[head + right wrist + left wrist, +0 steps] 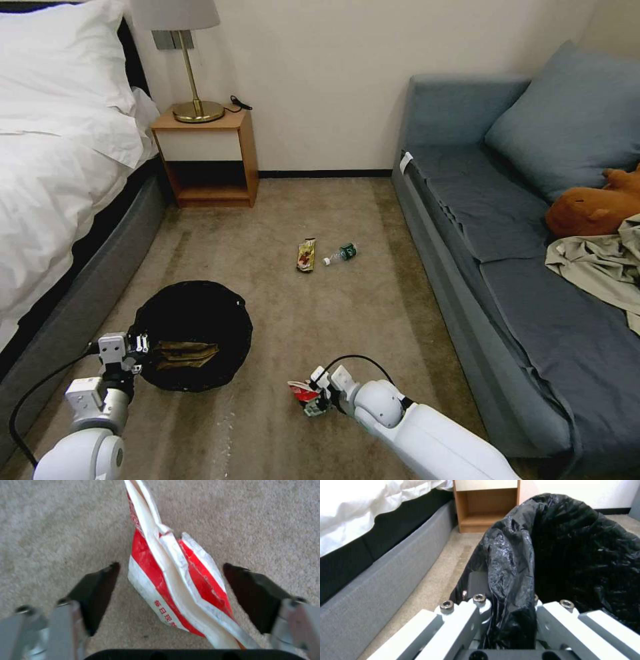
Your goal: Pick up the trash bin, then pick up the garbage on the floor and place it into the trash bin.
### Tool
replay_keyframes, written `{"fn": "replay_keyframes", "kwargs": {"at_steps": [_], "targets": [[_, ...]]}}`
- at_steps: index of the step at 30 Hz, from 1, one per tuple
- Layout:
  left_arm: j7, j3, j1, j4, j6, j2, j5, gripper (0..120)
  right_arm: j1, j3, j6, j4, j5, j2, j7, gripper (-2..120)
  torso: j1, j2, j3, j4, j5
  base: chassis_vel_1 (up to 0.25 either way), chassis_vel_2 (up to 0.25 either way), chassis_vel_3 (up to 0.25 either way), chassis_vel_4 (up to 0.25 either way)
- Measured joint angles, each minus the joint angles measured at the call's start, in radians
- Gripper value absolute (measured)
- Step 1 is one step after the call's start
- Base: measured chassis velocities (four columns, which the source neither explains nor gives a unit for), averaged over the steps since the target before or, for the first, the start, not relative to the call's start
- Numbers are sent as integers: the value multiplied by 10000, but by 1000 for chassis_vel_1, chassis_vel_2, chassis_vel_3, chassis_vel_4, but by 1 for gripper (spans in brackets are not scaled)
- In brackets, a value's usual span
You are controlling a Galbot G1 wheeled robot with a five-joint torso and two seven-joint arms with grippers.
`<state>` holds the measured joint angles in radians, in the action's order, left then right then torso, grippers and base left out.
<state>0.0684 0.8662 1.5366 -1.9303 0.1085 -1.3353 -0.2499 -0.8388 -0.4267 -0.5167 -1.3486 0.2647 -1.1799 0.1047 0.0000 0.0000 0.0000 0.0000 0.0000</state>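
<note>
The trash bin (241, 319), lined with a black bag (573, 555), is low over the carpet at my left. My left gripper (133, 351) (511, 602) is shut on its left rim. A tan-brown paper scrap (184, 354) lies inside it. My right gripper (311, 398) (170, 566) is down at the carpet, open, with a red-and-white paper carton (301, 392) (156, 575) standing between its fingers, apart from both. Farther off on the floor lie a gold-brown snack wrapper (306, 255) and a small clear green-labelled bottle (341, 254), side by side.
A bed (60, 200) runs along the left, with a wooden nightstand (208, 160) and lamp (193, 100) by the far wall. A blue sofa (520, 253) lines the right, carrying a plush toy (593, 207) and a beige garment (600, 263). Open carpet lies between.
</note>
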Motion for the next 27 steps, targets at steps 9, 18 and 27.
{"fn": "replay_keyframes", "kwargs": {"at_steps": [9,18,27], "targets": [[57,-4,31,21,-117,-78,47,4,-30,96,-40,107,-40,-44,82,48,0,0,0,0,0,0,0,0,0],[207,-2,79,90,-228,-183,197,4,4,342,164,396,-310,-240,178,16,0,0,0,0,0,0,0,0,0],[360,11,113,134,-371,-221,294,4,229,934,602,1150,-804,-507,337,0,0,0,0,0,0,0,0,0,0]]}}
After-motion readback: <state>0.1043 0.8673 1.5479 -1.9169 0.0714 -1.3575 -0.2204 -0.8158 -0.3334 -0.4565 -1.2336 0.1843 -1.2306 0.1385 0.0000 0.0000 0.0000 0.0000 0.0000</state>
